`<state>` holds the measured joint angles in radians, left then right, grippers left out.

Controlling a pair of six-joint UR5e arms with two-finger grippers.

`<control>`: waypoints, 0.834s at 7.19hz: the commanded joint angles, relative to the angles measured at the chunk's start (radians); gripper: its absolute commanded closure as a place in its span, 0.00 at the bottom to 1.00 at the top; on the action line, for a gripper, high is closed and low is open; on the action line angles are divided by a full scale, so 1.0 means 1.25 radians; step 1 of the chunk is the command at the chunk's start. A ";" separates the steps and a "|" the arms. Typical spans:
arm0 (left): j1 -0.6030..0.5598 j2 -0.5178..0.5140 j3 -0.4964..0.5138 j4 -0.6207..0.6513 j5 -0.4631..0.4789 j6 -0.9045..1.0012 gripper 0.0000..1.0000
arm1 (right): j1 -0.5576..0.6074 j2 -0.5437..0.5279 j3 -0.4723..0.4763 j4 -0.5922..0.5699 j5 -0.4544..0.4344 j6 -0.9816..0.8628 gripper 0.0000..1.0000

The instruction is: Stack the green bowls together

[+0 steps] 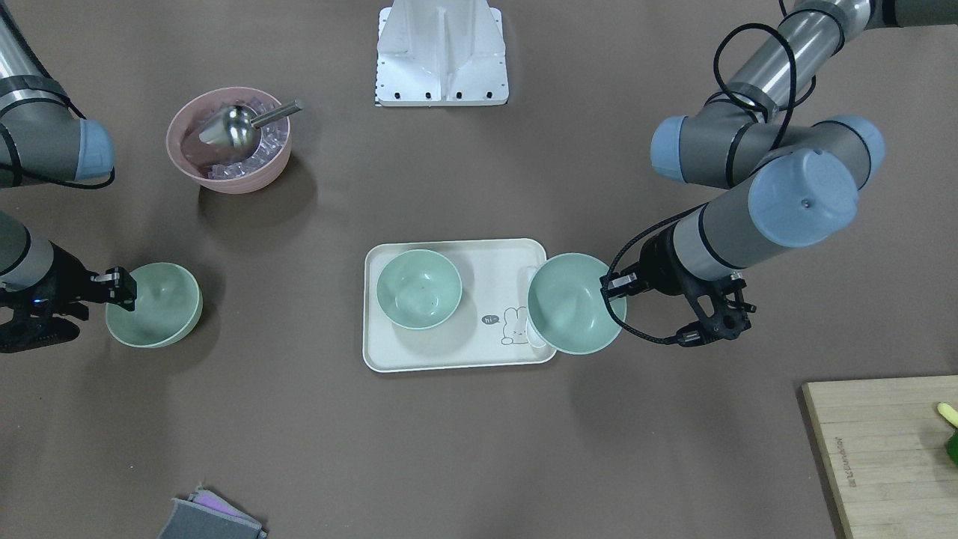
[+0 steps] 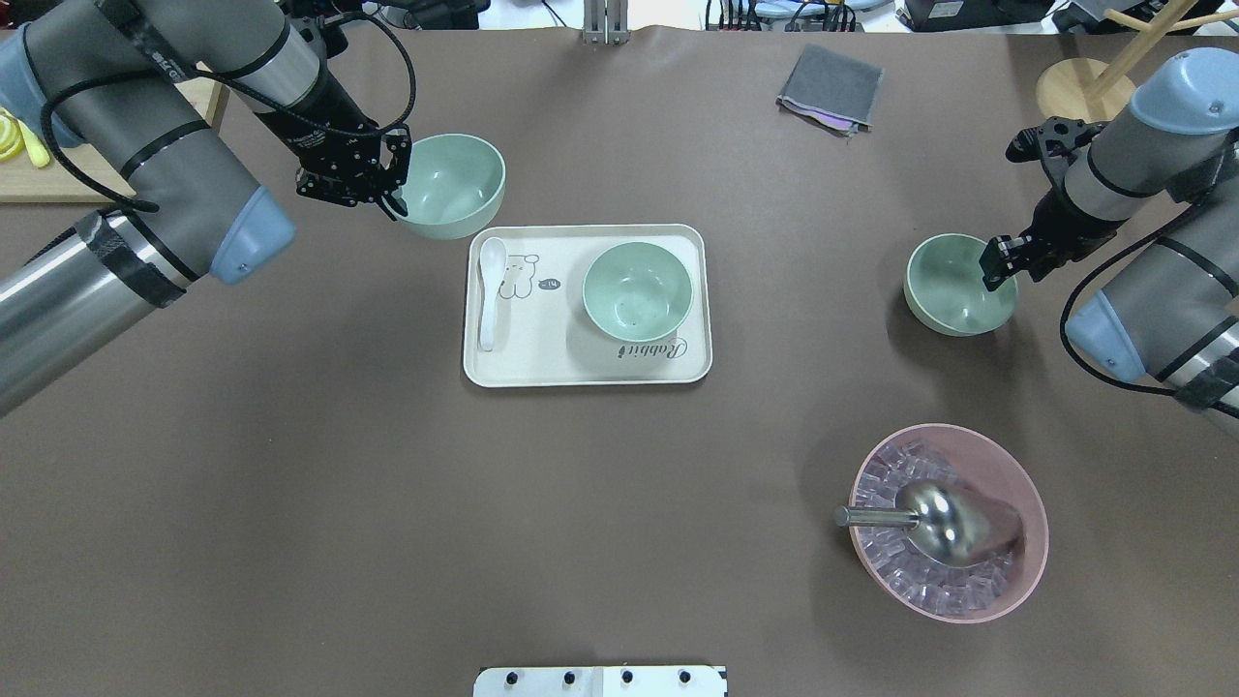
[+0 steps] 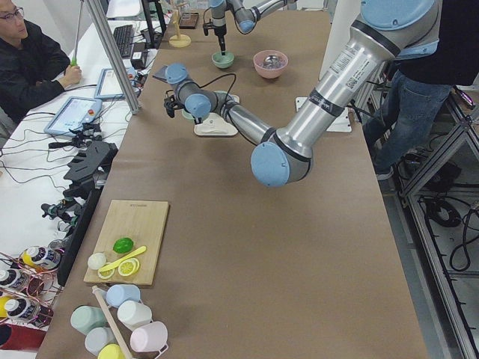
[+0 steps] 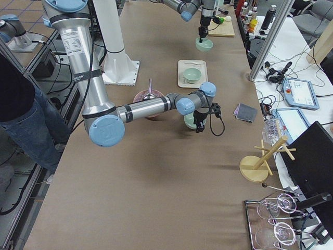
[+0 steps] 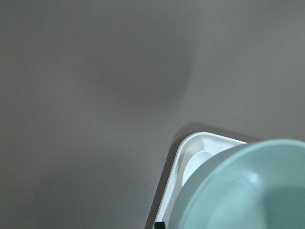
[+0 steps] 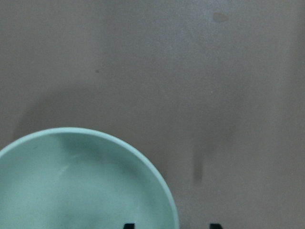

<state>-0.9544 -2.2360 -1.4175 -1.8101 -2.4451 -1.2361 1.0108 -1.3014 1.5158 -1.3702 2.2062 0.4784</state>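
Note:
One green bowl (image 2: 637, 290) (image 1: 418, 288) sits in the cream tray (image 2: 542, 339) (image 1: 464, 337). My left gripper (image 2: 392, 189) (image 1: 614, 288) is shut on the rim of a second green bowl (image 2: 453, 184) (image 1: 576, 303) and holds it raised over the tray's corner; the left wrist view shows this bowl (image 5: 243, 191) above the tray corner. The third green bowl (image 2: 958, 284) (image 1: 155, 303) is on the table at my right. My right gripper (image 2: 997, 263) (image 1: 120, 288) is open, one finger on each side of its rim (image 6: 162, 191).
A pink bowl (image 2: 949, 523) (image 1: 230, 140) with ice and a metal scoop stands near the robot on my right. A white spoon (image 2: 489, 290) lies in the tray. A grey cloth (image 2: 830, 85) lies at the far edge. A cutting board (image 1: 883, 449) is at the far left.

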 commanded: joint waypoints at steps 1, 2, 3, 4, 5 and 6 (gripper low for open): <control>0.000 0.000 0.000 -0.001 0.000 0.001 1.00 | -0.007 0.004 -0.004 0.004 0.000 0.003 0.82; 0.000 0.000 0.000 -0.001 0.000 0.002 1.00 | -0.006 0.008 0.001 0.004 0.002 0.003 1.00; 0.000 0.000 0.000 -0.001 0.000 0.002 1.00 | 0.005 0.013 0.008 0.004 0.014 0.039 1.00; 0.001 -0.005 0.000 -0.002 0.000 0.001 1.00 | 0.026 0.033 0.008 0.003 0.052 0.100 1.00; 0.012 -0.011 -0.001 -0.002 0.000 0.000 1.00 | 0.049 0.041 0.007 0.003 0.099 0.106 1.00; 0.020 -0.011 0.000 -0.029 0.000 -0.004 1.00 | 0.071 0.042 0.007 0.002 0.128 0.106 1.00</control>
<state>-0.9416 -2.2469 -1.4178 -1.8209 -2.4452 -1.2367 1.0644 -1.2570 1.5246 -1.3669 2.3111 0.5959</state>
